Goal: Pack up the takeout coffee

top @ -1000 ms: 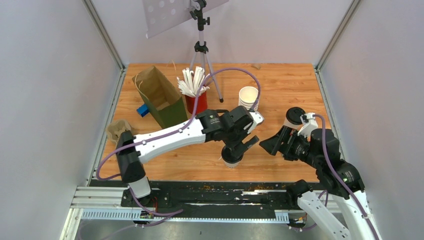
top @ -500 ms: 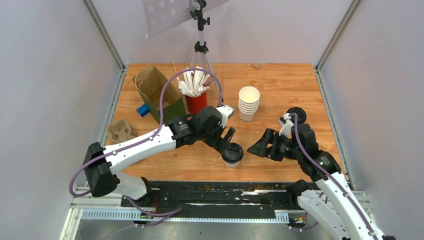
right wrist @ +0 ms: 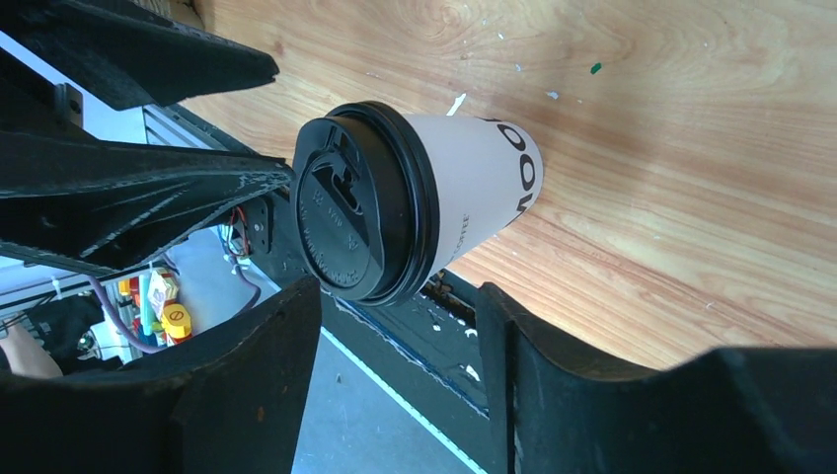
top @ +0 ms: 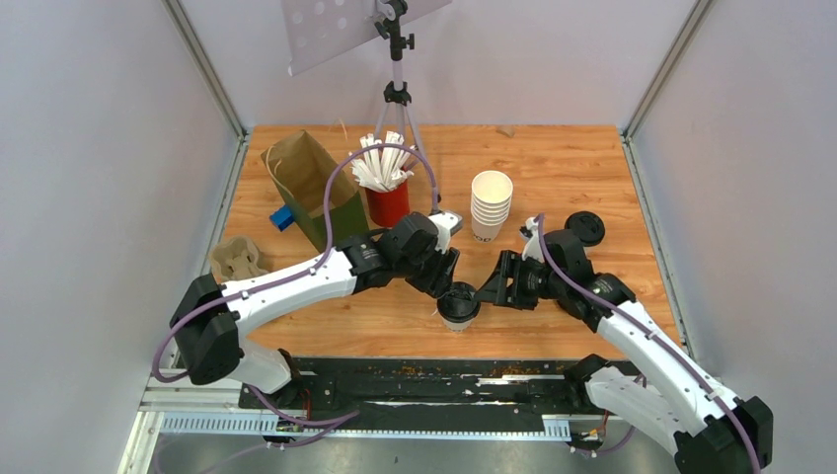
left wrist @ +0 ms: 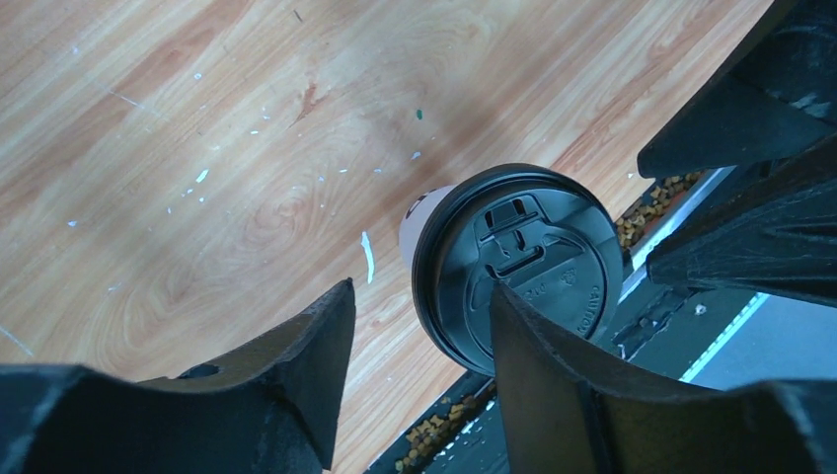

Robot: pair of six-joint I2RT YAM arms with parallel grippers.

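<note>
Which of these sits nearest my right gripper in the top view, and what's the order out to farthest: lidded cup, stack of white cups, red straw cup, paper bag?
From the right gripper:
1. The lidded cup, just left of the fingertips.
2. The stack of white cups, straight behind it.
3. The red straw cup, back and left.
4. The paper bag, farthest, back left.

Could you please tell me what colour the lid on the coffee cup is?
Black; the lid shows best in the right wrist view.
</note>
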